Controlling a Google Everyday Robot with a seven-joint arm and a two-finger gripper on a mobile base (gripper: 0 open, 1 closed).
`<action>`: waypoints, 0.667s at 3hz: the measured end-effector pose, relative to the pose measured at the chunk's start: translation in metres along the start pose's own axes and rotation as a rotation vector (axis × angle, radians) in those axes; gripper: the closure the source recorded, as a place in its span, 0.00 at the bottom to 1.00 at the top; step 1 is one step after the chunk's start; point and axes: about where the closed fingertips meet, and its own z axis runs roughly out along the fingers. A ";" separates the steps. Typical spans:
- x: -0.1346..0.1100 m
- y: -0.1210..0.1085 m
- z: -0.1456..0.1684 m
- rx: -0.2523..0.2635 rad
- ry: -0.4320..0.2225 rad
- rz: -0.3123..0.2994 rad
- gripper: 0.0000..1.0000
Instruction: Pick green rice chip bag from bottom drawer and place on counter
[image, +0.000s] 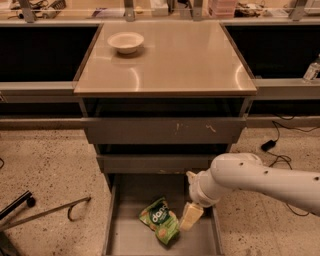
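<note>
The green rice chip bag (161, 220) lies flat on the grey floor of the open bottom drawer (131, 237), near its middle. My gripper (190, 216) hangs from the white arm that reaches in from the right; it points down into the drawer just right of the bag, close to its right edge. The beige counter (185, 60) tops the cabinet above.
A white bowl (125, 42) sits at the counter's back left. Two upper drawers (165, 131) with flat grey fronts stand above the open one. Cables (280, 150) lie on the speckled floor to the right; a metal rod and a dark base lie on the left.
</note>
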 end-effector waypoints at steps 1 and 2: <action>-0.005 -0.040 0.068 0.054 -0.087 0.053 0.00; -0.005 -0.040 0.069 0.054 -0.087 0.053 0.00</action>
